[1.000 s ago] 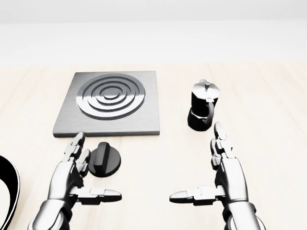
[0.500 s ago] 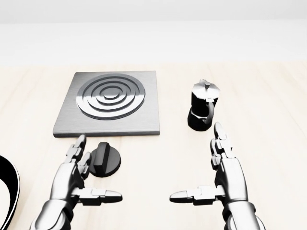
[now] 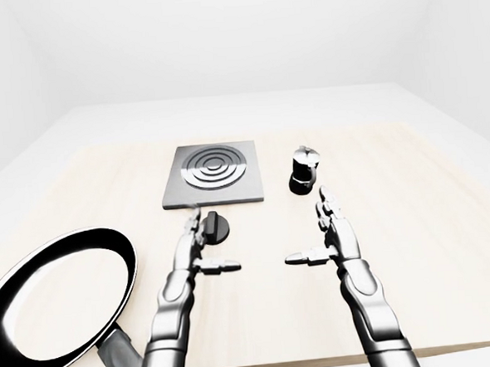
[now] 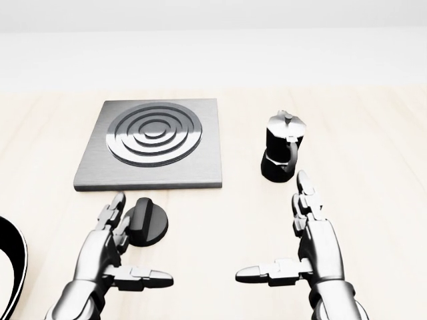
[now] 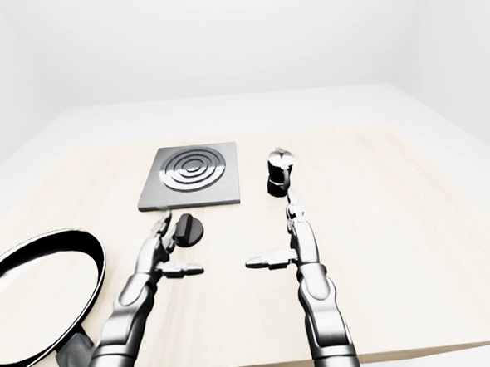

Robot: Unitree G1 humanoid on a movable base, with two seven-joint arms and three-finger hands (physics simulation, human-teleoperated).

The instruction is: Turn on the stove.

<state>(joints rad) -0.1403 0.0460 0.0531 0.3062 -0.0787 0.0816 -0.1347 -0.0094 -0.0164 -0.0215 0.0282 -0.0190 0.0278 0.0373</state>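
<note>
A square brushed-metal stove plate with raised concentric rings [image 4: 151,144] lies flat on the pale wooden tabletop [image 4: 373,167], left of centre in the head view. Its sides run roughly parallel to the table edges, the lower edge slightly wider in the picture than the upper.

Just below the plate's lower edge, apart from it, sits the round black control knob with a raised grip bar [image 4: 147,221]. The bar's long axis runs from the upper right to the lower left of the head view, tilted a little off vertical.

The left metallic five-finger hand [image 4: 110,250] stands just left of the knob. Its four long fingers [image 4: 113,215] reach up along the knob's left rim, and whether they touch it cannot be told. The thumb sticks out to the right, below the knob and apart from it. The hand is spread wide and grips nothing.

The right metallic five-finger hand [image 4: 307,247] mirrors it, well apart from the knob, fingers pointing up the view and thumb pointing left. It is also spread wide and holds nothing.

A black and silver moka pot [image 4: 283,153] stands upright right of the plate, just above the right fingertips. A large black frying pan with a pale rim [image 3: 57,303] lies at the lower left of the left-eye view.
</note>
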